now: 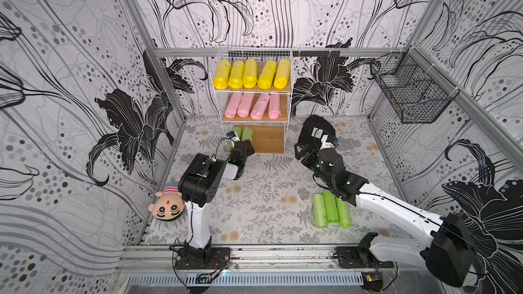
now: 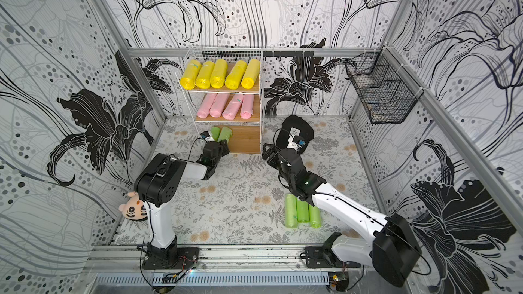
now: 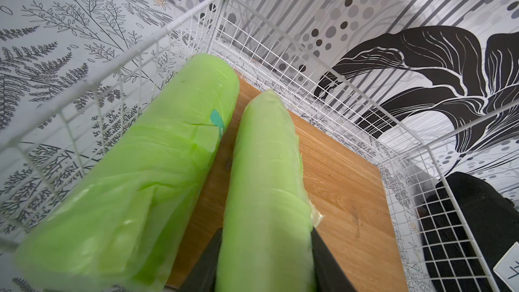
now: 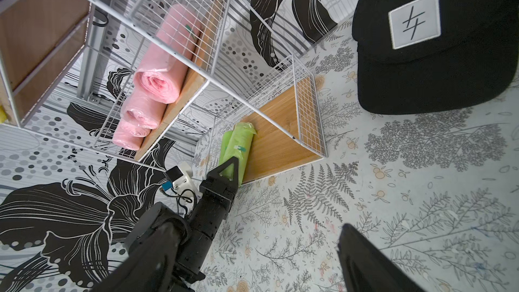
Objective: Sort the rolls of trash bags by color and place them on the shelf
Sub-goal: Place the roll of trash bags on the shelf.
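Green roll [image 3: 264, 181], lengthwise, pointing into shelf [image 3: 345, 181]

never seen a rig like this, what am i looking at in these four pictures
Two robot arms work over a table. Two pictures look down from overhead; two come from cameras on the wrists. The shelf holds yellow rolls on top, pink rolls in the middle. The left arm grips a green roll in its jaws on the bottom board. The right arm has open, empty jaws. Three green rolls, a black cap and a plush doll lie on the table.
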`<action>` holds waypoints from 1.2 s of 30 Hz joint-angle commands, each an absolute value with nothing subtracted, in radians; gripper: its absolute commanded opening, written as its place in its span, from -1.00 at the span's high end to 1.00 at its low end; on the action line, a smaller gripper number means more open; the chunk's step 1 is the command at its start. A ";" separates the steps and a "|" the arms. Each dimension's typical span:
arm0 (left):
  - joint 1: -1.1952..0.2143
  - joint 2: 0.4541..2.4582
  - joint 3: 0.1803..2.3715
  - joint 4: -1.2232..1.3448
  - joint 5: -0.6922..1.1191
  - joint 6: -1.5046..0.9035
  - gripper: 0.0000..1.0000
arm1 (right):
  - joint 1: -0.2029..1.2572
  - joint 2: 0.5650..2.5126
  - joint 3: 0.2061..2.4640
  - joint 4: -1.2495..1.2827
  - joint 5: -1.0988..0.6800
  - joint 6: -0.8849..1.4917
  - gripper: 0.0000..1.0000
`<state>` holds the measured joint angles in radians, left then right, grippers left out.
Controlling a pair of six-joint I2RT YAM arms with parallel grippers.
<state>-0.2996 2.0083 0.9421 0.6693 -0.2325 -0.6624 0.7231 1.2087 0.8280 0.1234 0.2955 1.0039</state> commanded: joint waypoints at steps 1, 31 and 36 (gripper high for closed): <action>-0.286 2.021 0.981 0.677 -0.248 -0.693 0.15 | 0.716 1.203 0.819 0.141 0.283 0.999 -0.86; -0.268 1.945 0.884 0.673 -0.182 -0.823 -0.38 | 0.715 1.211 0.811 0.150 0.261 1.021 -0.86; -0.283 1.848 0.775 0.702 -0.172 -0.866 -0.42 | 0.715 1.222 0.807 0.163 0.251 1.034 -0.86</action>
<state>-0.2749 1.9091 0.8253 0.6449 -0.1799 -0.8272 0.7181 1.2098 0.8253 0.1352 0.2653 1.0119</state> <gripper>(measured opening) 0.705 0.929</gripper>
